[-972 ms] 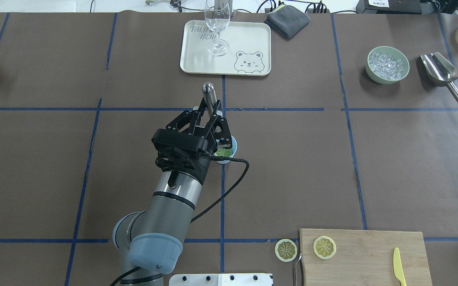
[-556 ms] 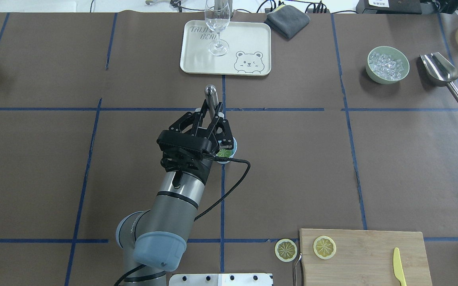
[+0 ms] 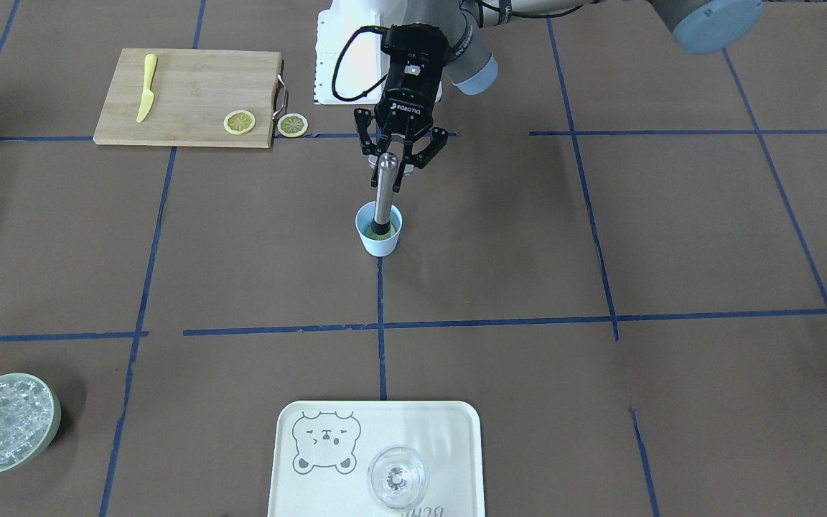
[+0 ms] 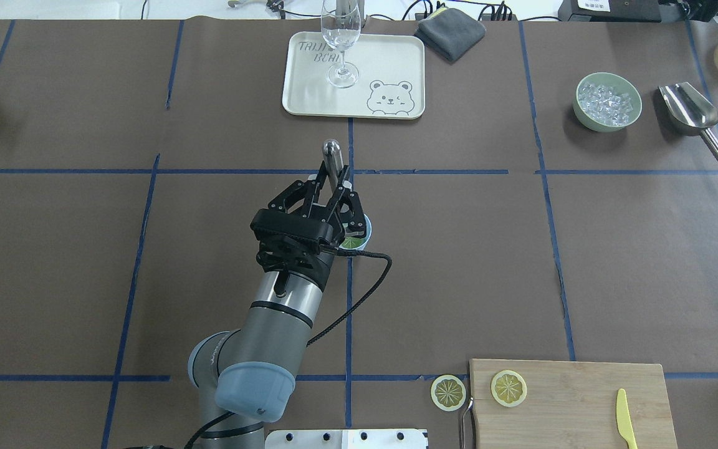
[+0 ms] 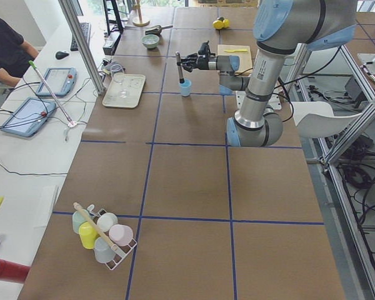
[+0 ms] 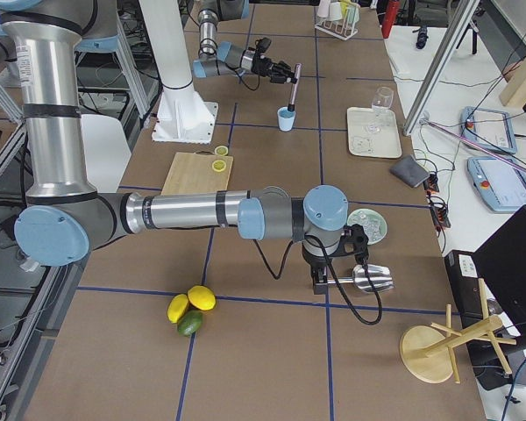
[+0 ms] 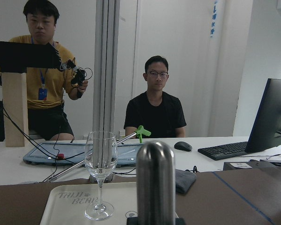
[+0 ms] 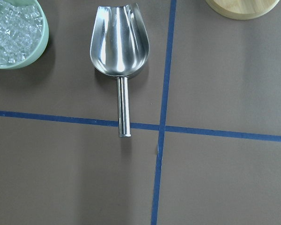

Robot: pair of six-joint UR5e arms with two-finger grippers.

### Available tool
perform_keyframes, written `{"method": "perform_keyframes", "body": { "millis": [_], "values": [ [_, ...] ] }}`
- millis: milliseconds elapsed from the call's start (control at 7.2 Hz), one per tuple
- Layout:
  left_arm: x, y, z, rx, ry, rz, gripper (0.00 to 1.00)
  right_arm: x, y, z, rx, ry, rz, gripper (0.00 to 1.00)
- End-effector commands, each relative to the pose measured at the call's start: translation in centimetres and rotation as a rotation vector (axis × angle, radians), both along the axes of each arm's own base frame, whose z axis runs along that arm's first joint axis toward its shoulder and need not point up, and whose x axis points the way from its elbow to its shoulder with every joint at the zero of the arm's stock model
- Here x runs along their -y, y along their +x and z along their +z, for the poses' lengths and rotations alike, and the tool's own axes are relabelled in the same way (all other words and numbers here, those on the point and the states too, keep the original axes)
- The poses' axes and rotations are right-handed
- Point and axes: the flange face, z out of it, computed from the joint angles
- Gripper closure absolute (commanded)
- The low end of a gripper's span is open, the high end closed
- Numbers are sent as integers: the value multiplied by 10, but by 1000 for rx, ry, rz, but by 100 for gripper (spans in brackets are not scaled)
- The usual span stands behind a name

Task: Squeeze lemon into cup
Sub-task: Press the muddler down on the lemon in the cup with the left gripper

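The light-blue cup [image 3: 379, 243] stands at the table's middle, with a lemon slice [image 4: 351, 241] lying inside it. My left gripper [image 3: 390, 172] is shut on a steel muddler [image 3: 385, 190] that stands nearly upright, its lower end down in the cup on the slice. In the overhead view the gripper [image 4: 333, 184] hides most of the cup [image 4: 366, 228]. The muddler's rounded top stands in the lower middle of the left wrist view [image 7: 155, 183]. My right gripper [image 6: 333, 263] hangs over a steel scoop [image 8: 119, 44]. It is open.
A tray [image 4: 390, 68] with a wine glass [image 4: 340, 43] lies beyond the cup. A green bowl of ice [image 4: 607, 101] is at the far right. A cutting board [image 4: 571, 405] holds a lemon slice [image 4: 508, 388] and a yellow knife [image 4: 625, 418]; another slice [image 4: 448, 392] lies beside it.
My left arm has moved down a little, and the muddler's top has moved down with it. The gripper stays shut on it over the cup.
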Motion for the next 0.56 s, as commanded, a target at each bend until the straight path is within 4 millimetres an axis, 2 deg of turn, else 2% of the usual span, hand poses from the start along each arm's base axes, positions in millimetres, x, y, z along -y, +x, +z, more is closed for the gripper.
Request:
{"method": "perform_keyframes", "body": {
  "millis": [0,417],
  "values": [
    [1,8,7,20,-3,3,100,0,0,0,0,0,0,0],
    [3,17,16,44,-7,9,100,0,0,-2,-3,6,-1,0]
  ]
}}
